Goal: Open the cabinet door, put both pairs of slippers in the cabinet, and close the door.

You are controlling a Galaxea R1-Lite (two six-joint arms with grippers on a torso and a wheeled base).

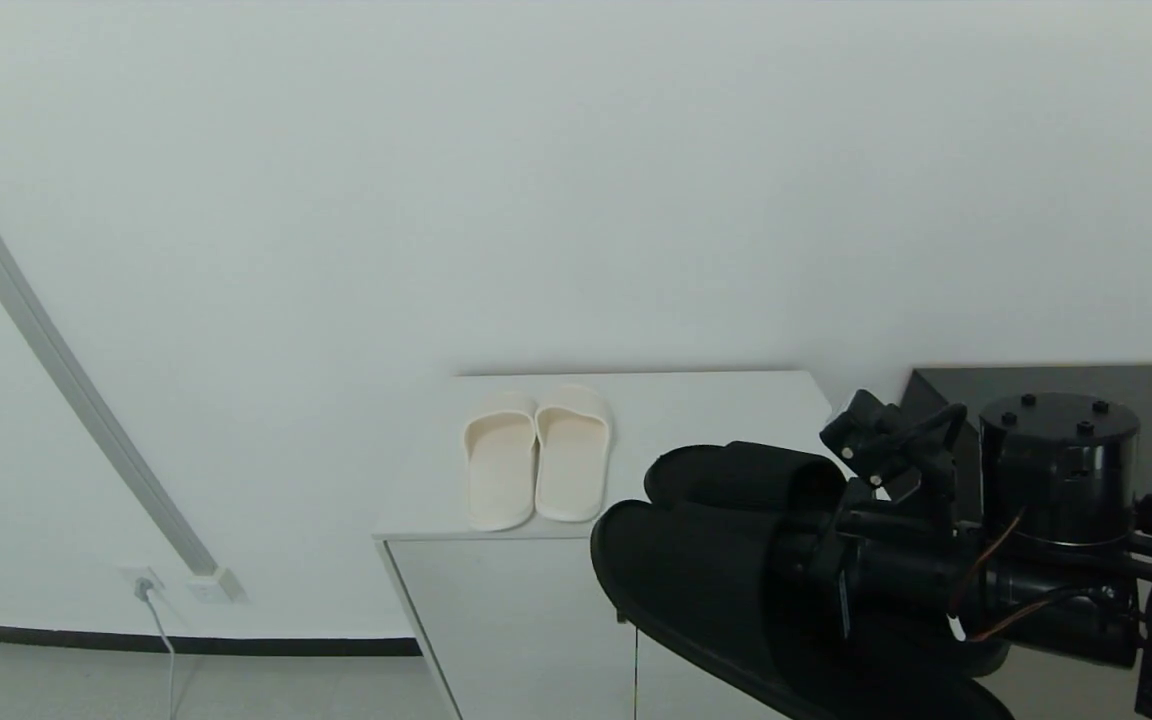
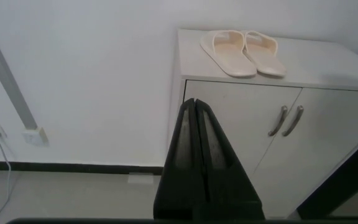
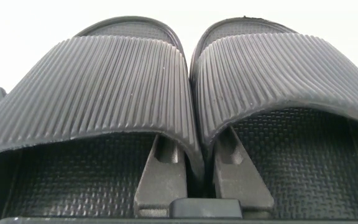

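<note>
Head view, lower right: the right end effector (image 1: 816, 545) clamps both black slippers (image 1: 706, 570) by their inner edges, apparently to stow them as one, while white slippers (image 1: 536, 460) wait centre-frame atop the shut cabinet (image 1: 706, 400); the left end effector (image 2: 196, 118) has its fingers together.

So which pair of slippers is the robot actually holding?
The black pair, pinched in its right gripper; the cream pair lies on the cabinet top, untouched.

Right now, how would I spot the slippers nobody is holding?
Find the white cabinet against the wall. On its top, to the left, lies a pair of cream slippers, side by side. Unlike the black slippers in the right gripper, they are pale and free.
</note>
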